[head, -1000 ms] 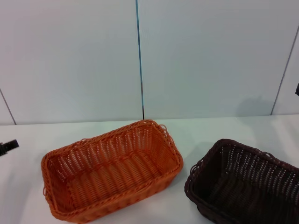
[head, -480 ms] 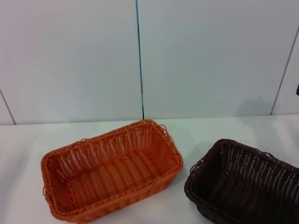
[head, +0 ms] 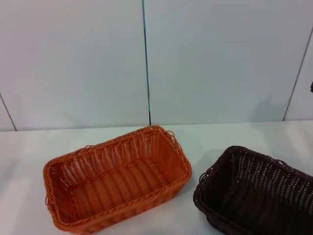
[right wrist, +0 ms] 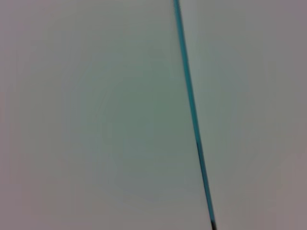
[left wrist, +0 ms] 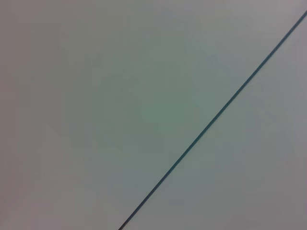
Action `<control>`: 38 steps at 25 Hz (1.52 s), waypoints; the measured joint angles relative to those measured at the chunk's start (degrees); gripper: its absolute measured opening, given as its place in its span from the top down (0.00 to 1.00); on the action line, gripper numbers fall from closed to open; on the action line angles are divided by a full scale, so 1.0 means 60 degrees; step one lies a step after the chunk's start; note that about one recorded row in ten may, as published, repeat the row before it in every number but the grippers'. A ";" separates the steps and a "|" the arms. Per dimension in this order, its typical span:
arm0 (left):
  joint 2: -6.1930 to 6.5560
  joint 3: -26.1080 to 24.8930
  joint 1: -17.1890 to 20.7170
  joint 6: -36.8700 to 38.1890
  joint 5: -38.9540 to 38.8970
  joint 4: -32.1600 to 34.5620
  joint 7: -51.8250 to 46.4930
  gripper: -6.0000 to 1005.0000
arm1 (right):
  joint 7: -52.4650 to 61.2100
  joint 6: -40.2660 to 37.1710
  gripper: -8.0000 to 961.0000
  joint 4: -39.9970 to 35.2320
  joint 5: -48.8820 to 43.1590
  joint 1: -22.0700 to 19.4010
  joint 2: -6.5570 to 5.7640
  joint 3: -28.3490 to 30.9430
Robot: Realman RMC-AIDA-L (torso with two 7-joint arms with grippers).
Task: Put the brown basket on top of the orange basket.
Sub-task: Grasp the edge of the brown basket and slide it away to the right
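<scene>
Showed up only as a small dark sliver at the right edge of the head view, on the right arm's side. Looked black and angular, with a hard straight edge, cut off by the frame. Was too small to tell which part, or any cable, screw or marking.

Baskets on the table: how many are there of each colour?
orange basket: 1
brown basket: 1
Total: 2 baskets, side by side on the white table, not stacked, both empty.
</scene>
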 joint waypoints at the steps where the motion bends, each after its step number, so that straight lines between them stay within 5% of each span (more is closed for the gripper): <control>1: 0.0011 0.0049 0.0064 0.0051 0.0034 0.0112 -0.0060 0.14 | 0.0279 -0.0083 0.35 0.0129 -0.0008 -0.0061 0.0004 -0.0062; 7: 0.0093 0.0051 0.0114 0.0158 0.0727 0.0334 -0.0268 0.14 | 0.2650 -0.0415 0.35 0.1577 -0.0678 -0.0854 -0.0057 -0.0999; 13: 0.0144 0.0005 0.0071 0.0006 0.1171 0.0404 -0.0194 0.14 | 0.6949 -0.1088 0.35 0.3338 -0.4273 -0.1567 -0.0020 -0.1225; 21: 0.0222 -0.0001 0.0021 -0.0437 0.1742 0.0424 -0.0067 0.14 | 1.2101 -0.4790 0.34 0.5527 -0.9618 -0.1513 -0.0022 -0.0966; 32: 0.0228 -0.0022 0.0103 -0.0752 0.1926 0.0423 0.0111 0.14 | 1.2635 -0.9766 0.34 0.7853 -1.0389 -0.1312 -0.0216 0.0846; 38: 0.0228 0.0009 0.0065 -0.0927 0.1947 0.0408 0.0250 0.14 | 1.2731 -1.2253 0.33 0.8070 -1.1754 -0.0927 -0.0370 0.1473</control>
